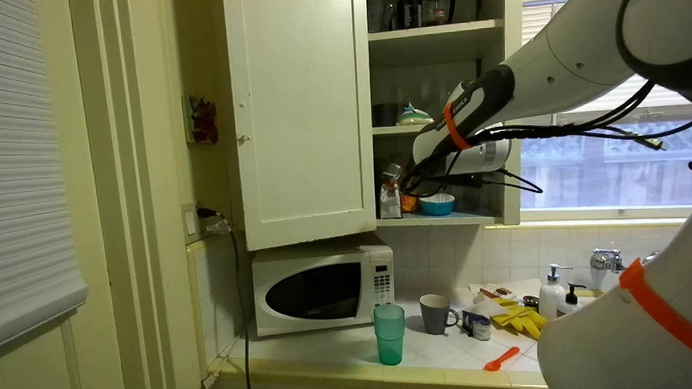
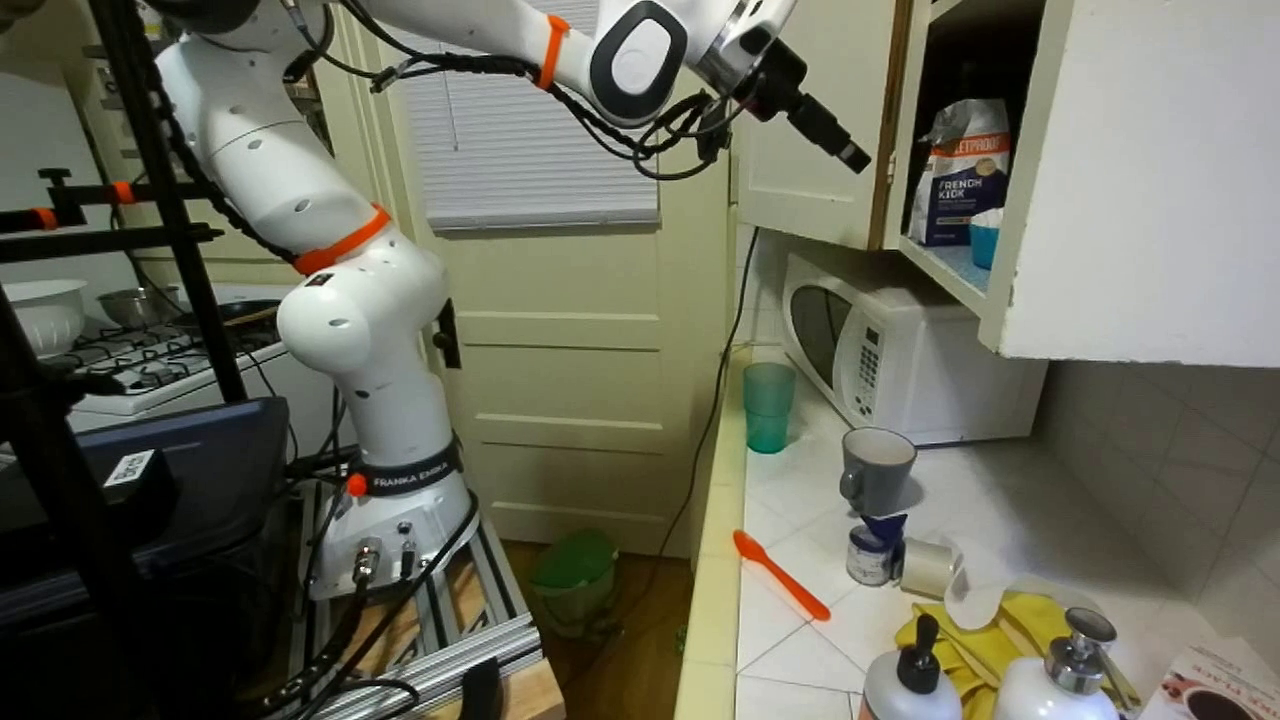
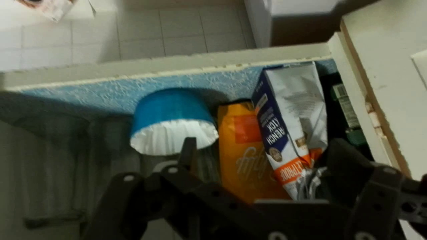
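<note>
By the white wooden cupboard [image 1: 435, 31] with its open panelled door [image 1: 306, 115], the black two-fingered gripper [image 3: 266, 150] has its jaws wide apart, clamped on nothing. On the blue-lined bottom shelf [image 3: 230, 80] stands a tall white, navy and orange coffee bag [image 3: 288, 113]: probably light, soft-sided and slick, likelier to crumple than break, with the surer hold on its fuller body below the silver top. In the wrist view it shows across the gap, nearer the door-side finger [image 3: 347, 160]. Just beside it is an orange printed packet [image 3: 242, 153], then a blue, round, paper-lined cup [image 3: 171, 106].
</note>
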`<state>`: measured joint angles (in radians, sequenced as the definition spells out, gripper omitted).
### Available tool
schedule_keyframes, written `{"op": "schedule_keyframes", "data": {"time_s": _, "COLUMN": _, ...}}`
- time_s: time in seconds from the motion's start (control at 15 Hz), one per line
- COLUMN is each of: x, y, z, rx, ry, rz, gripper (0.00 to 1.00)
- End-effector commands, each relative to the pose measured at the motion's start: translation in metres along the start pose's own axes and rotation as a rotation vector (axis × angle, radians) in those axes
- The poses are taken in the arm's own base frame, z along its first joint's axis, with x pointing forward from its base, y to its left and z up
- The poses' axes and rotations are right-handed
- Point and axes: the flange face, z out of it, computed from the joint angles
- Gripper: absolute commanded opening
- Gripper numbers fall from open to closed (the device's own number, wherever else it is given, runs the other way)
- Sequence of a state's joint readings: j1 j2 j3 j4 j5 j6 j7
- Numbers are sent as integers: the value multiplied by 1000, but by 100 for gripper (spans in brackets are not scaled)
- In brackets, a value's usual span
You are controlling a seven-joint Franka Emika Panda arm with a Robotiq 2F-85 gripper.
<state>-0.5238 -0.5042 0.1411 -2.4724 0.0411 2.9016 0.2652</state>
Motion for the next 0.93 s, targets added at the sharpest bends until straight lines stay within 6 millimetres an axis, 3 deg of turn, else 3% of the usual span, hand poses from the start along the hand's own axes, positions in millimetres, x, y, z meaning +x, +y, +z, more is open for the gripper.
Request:
{"op": "schedule_keyframes", "data": {"time_s": 0.0, "x": -30, "y": 16, "z": -12, "rx": -93, "ry": -116, "rz": 121, "gripper": 100}}
{"op": "schedule_keyframes", "data": {"time_s": 0.33, "x": -67, "y": 42, "z": -5, "rx": -144, "ry": -235, "rz": 278, "gripper": 100}}
{"op": "schedule_keyframes", "data": {"time_s": 0.87, "x": -127, "y": 110, "z": 23, "rx": -188, "ry": -290, "rz": 472, "gripper": 100}}
